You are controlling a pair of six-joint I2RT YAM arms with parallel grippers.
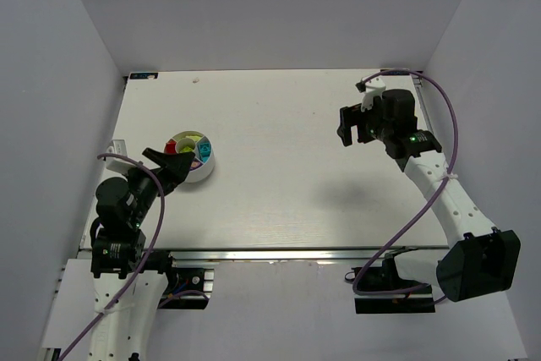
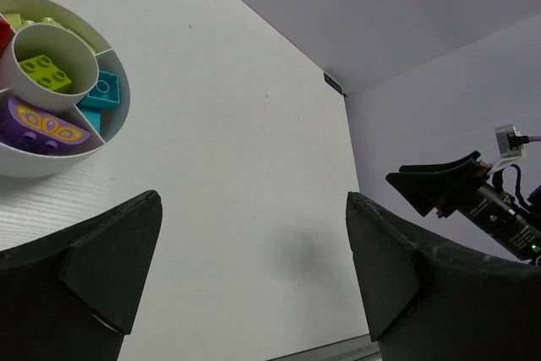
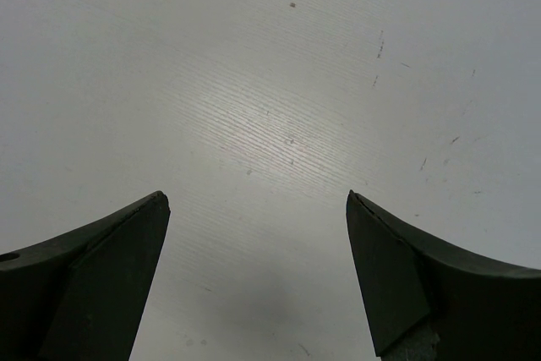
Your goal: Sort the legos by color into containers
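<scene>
1. Legos [image 2: 46, 72] sit in the compartments of the white dish [image 2: 84, 154], near the left edge of the counter [image 1: 279, 166].
2. Left gripper [image 2: 254, 234] is spread wide and empty, just beside the dish; right gripper [image 3: 254, 234] likewise, near the far right corner.
3. They look light, stiff and slick to me; I'd pinch the flat sides.

Open centre, crowded left edge
The table [image 1: 279, 175] is free across centre and lower right of the top view; the dish [image 1: 201, 177] with left gripper [image 1: 169, 161] just beside it blocks centre-left, right gripper [image 1: 348, 127] upper right.
</scene>
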